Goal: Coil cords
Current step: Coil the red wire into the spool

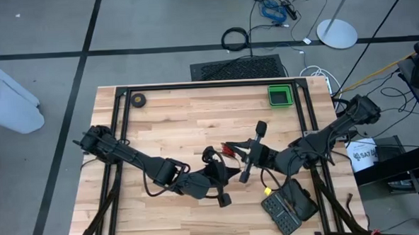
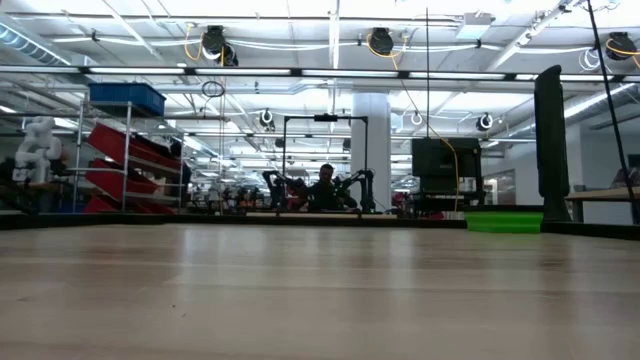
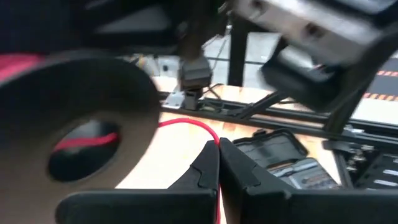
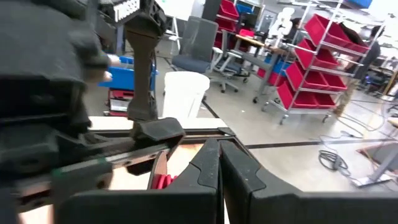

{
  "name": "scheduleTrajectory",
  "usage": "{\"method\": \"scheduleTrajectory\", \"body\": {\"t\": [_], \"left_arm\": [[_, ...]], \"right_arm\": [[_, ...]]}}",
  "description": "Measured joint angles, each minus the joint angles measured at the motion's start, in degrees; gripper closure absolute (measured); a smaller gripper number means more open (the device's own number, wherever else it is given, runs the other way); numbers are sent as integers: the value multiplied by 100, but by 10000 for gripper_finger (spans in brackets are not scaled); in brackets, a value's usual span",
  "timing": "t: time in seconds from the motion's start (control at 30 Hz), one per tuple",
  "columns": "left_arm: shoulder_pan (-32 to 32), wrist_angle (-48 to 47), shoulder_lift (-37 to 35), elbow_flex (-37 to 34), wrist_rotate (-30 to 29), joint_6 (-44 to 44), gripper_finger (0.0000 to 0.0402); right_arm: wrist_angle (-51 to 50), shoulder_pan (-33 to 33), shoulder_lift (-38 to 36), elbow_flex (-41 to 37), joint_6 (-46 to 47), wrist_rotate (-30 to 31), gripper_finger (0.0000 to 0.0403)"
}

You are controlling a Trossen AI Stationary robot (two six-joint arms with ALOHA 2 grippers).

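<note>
The thin red cord [image 3: 186, 123] shows in the left wrist view. It runs from behind the round brown reel [image 3: 93, 81], which looms blurred close to that camera, over to my left gripper [image 3: 219, 152], which is shut on it. In the high view both grippers meet above the table's middle. My left gripper [image 1: 232, 174] comes from the left. My right gripper [image 1: 238, 157] comes from the right and is shut. Red cord [image 1: 229, 148] lies bunched between them. What carries the reel is hidden. Neither gripper shows in the low view. My left gripper pinches the red cord [image 3: 214, 138] between its two fingertips. The cord enters the seam at the tips and shows again lower down between the fingers. Its fingers point roughly level toward the table's right, and the cord is lifted clear of the table. My right gripper stands beside red cord [image 4: 163, 182]; I cannot tell whether it touches it.
A black case [image 1: 290, 207] with a yellow label lies at the near right, under the right arm. A green bin [image 1: 280, 95] stands at the far right and a small black ring roll [image 1: 138, 100] at the far left. Black frame rails [image 1: 208, 85] border the table.
</note>
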Motion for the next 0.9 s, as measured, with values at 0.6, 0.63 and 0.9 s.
{"method": "scheduleTrajectory", "body": {"t": [0.6,0.63,0.9], "left_arm": [[-341,65,-52,0,-233,416,400],[-378,62,-64,0,-354,418,400],[-606,61,-238,0,-921,611,400]], "right_arm": [[-474,-26,62,0,-129,-110,403],[-489,-26,62,0,-129,-114,403],[-675,-85,43,0,98,-863,403]]}}
